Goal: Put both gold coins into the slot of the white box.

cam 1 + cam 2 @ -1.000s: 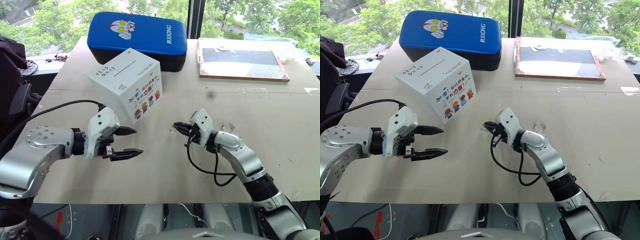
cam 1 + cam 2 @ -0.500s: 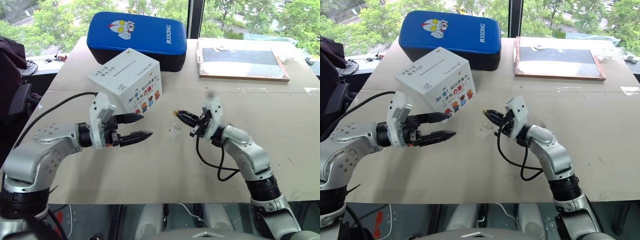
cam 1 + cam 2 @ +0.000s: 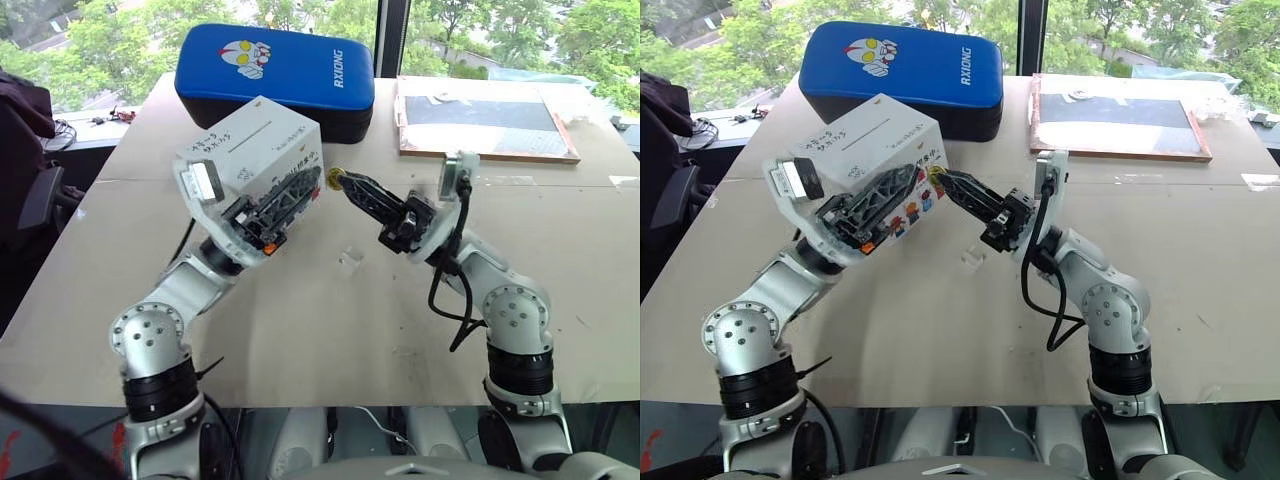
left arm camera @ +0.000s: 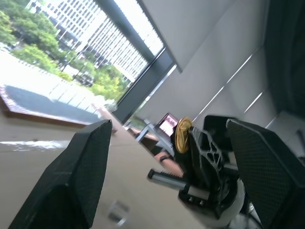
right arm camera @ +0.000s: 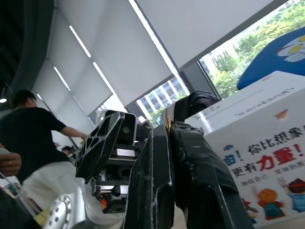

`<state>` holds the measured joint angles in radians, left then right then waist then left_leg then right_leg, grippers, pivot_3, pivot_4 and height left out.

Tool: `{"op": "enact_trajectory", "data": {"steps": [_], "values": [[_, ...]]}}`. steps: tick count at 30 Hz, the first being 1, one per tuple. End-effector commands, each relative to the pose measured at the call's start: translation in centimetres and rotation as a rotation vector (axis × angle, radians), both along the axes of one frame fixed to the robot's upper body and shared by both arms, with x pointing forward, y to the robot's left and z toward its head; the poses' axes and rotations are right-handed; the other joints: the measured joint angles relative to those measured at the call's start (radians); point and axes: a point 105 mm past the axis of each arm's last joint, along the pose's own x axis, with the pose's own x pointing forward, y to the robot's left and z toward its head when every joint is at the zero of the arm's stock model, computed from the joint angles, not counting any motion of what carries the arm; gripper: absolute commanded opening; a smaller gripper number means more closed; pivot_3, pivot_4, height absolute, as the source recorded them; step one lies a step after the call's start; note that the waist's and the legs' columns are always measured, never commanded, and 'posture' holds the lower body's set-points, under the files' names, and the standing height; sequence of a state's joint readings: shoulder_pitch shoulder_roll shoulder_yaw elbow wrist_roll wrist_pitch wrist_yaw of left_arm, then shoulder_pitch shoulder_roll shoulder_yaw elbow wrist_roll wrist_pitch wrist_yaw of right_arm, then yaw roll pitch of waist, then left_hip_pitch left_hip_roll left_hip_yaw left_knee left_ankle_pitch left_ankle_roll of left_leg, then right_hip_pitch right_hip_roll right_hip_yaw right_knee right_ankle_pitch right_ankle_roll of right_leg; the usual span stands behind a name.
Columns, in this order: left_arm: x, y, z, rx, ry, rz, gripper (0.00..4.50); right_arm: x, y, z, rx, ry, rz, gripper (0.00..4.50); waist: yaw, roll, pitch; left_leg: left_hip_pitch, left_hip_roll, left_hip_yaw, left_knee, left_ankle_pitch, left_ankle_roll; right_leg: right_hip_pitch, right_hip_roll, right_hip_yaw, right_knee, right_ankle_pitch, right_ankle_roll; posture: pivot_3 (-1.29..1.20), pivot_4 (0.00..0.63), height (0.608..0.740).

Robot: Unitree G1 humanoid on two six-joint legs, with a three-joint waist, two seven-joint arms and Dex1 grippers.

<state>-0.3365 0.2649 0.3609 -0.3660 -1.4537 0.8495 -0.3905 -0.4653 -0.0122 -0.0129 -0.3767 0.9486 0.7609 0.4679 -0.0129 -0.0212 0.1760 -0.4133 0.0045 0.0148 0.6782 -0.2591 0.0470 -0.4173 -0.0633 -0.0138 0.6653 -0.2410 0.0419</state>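
Note:
The white box [image 3: 262, 141] stands on the table, its slot [image 3: 250, 136] a thin dark line on the top face. My right gripper [image 3: 342, 182] is lifted off the table and shut on a gold coin [image 3: 334, 178], which sits at its fingertips just beside the box's near right top corner. The coin [image 4: 182, 135] stands on edge in the left wrist view. My left gripper [image 3: 305, 185] is raised in front of the box's cartoon face, open, with nothing between its fingers [image 4: 81, 176]. Its tips are close to the right gripper's tips.
A blue padded case [image 3: 275, 65] lies behind the box. A wood-framed board [image 3: 485, 115] rests at the back right. A small clear plastic piece [image 3: 348, 260] lies on the table below the grippers. A person [image 5: 28, 133] is off to my left.
Both arms rose off the table. The right gripper carried the coin up to the box's corner. The left gripper rolled and swung up in front of the box.

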Motion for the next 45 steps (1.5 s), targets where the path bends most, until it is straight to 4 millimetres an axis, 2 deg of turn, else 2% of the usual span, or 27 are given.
{"op": "enact_trajectory", "data": {"steps": [1, 3, 4, 10, 15, 23, 30, 40, 41, 42, 45], "values": [[-1.1, -0.5, 1.4, -0.05, -0.034, -0.037, 2.22, -1.2, 0.3, 1.7, 0.023, -0.066, 0.033, 0.0, 0.0, 0.0, 0.0, 0.0, 0.0, 0.0, 0.0, 0.0, 0.0, 0.0, 0.0, 0.0, 0.0, 0.0, 0.0, 0.0, 0.15, 0.74], [-1.7, -1.0, 1.2, -0.033, -0.032, -0.068, 1.25, -1.2, 0.4, 1.7, 0.028, -0.063, 0.034, 0.0, 0.0, 0.0, 0.0, 0.0, 0.0, 0.0, 0.0, 0.0, 0.0, 0.0, 0.004, 0.0, 0.0, 0.0, 0.0, 0.0, 0.15, 0.74], [-1.8, -1.1, 1.1, -0.029, -0.029, -0.077, 0.97, -1.2, 0.4, 1.8, 0.03, -0.063, 0.034, 0.0, -0.001, 0.0, 0.0, 0.0, 0.0, 0.0, 0.0, 0.0, 0.0, 0.0, 0.004, 0.0, 0.0, 0.0, 0.0, 0.0, 0.15, 0.74], [-2.3, -1.9, 0.5, -0.001, -0.019, -0.12, 0.97, -1.4, 0.5, 2.0, 0.034, -0.062, 0.041, 0.0, 0.0, 0.0, 0.0, 0.0, 0.0, 0.001, 0.0, 0.0, 0.0, 0.0, 0.005, 0.0, 0.0, 0.0, 0.0, 0.0, 0.15, 0.74], [-1.9, -1.7, 0.5, -0.009, -0.014, -0.1, 0.97, -1.5, 0.4, 2.2, 0.042, -0.065, 0.051, 0.0, 0.0, 0.0, 0.0, 0.001, 0.0, 0.001, 0.0, 0.0, 0.0, 0.0, 0.005, 0.0, 0.0, 0.0, 0.0, 0.0, 0.15, 0.74], [-1.4, -0.1, 1.6, -0.081, -0.042, -0.037, 0.97, -1.4, 0.3, 2.3, 0.06, -0.05, 0.05, 0.0, 0.0, 0.0, 0.0, 0.001, 0.0, 0.001, 0.0, 0.0, 0.0, 0.0, 0.006, 0.0, 0.0, 0.0, 0.0, 0.0, 0.15, 0.74], [-1.8, -1.2, 0.6, -0.026, -0.023, -0.078, 0.97, -1.9, 0.5, 2.8, 0.08, -0.058, 0.081, 0.0, 0.0, 0.0, 0.0, 0.0, 0.0, 0.001, 0.0, 0.0, 0.0, 0.0, 0.006, 0.0, -0.001, 0.0, 0.0, 0.0, 0.15, 0.74], [-1.7, -1.3, 0.5, -0.043, -0.019, -0.086, 0.97, -2.6, 0.6, 2.9, 0.07, -0.058, 0.135, 0.0, 0.0, 0.0, 0.0, 0.0, 0.0, 0.001, 0.0, 0.0, 0.0, 0.0, 0.006, 0.0, -0.001, 0.0, 0.0, 0.0, 0.15, 0.74], [-1.6, -1.3, 0.5, -0.048, -0.023, -0.085, 0.45, -2.6, 0.7, 2.8, 0.067, -0.057, 0.135, 0.0, 0.0, 0.0, 0.0, 0.0, 0.0, 0.001, 0.0, 0.0, 0.0, 0.0, 0.006, 0.0, -0.001, 0.0, 0.0, 0.0, 0.15, 0.74], [-1.6, -1.2, 0.6, -0.054, -0.025, -0.084, 0.11, -2.6, 0.7, 2.7, 0.065, -0.056, 0.135, 0.0, 0.0, 0.0, 0.0, 0.0, 0.0, 0.001, 0.0, 0.0, 0.001, 0.0, 0.006, 0.0, -0.001, 0.0, 0.0, 0.0, 0.15, 0.74], [-1.8, -1.0, 1.0, -0.08, -0.042, -0.09, 0.04, -2.4, 0.6, 2.8, 0.067, -0.055, 0.116, 0.0, 0.0, 0.0, 0.0, 0.0, 0.0, 0.001, 0.0, 0.0, 0.001, 0.0, 0.006, 0.0, -0.001, 0.0, 0.0, 0.0, 0.15, 0.74]]}}
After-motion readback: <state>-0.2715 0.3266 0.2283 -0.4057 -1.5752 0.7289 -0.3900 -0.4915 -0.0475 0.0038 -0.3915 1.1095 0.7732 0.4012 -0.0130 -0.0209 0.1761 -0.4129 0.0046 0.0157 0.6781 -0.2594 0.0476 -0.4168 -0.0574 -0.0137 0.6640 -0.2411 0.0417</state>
